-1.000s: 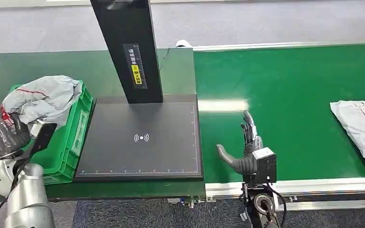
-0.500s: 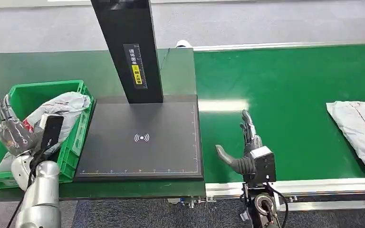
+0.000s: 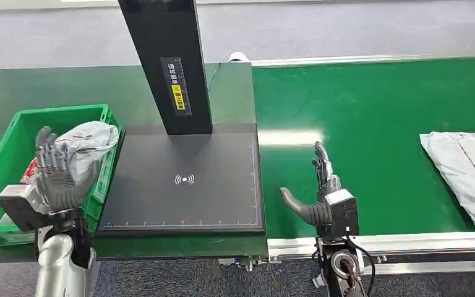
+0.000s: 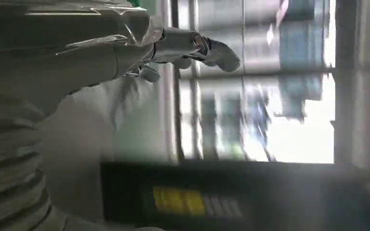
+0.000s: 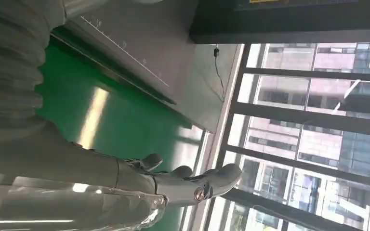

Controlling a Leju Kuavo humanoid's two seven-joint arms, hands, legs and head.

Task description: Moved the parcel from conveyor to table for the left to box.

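A grey plastic parcel (image 3: 80, 139) lies in the green crate (image 3: 12, 127) at the left of the table. My left hand (image 3: 55, 176) is raised in front of the crate's near right corner, fingers spread, holding nothing; its fingers (image 4: 192, 48) are extended in the left wrist view. A second grey parcel (image 3: 467, 173) lies on the green conveyor (image 3: 377, 105) at the far right. My right hand (image 3: 318, 192) stands open above the conveyor's near edge, thumb out to the left, well short of that parcel. Its fingers (image 5: 192, 183) are straight in the right wrist view.
A black scanning pad (image 3: 185, 182) with a tall black post (image 3: 167, 62) sits between the crate and the conveyor. The conveyor's metal rail (image 3: 408, 244) runs along the near edge.
My left hand let the parcel drop into the crate, then drew back toward me and to the right, open. The parcel on the conveyor drifted left. My right hand stayed put.
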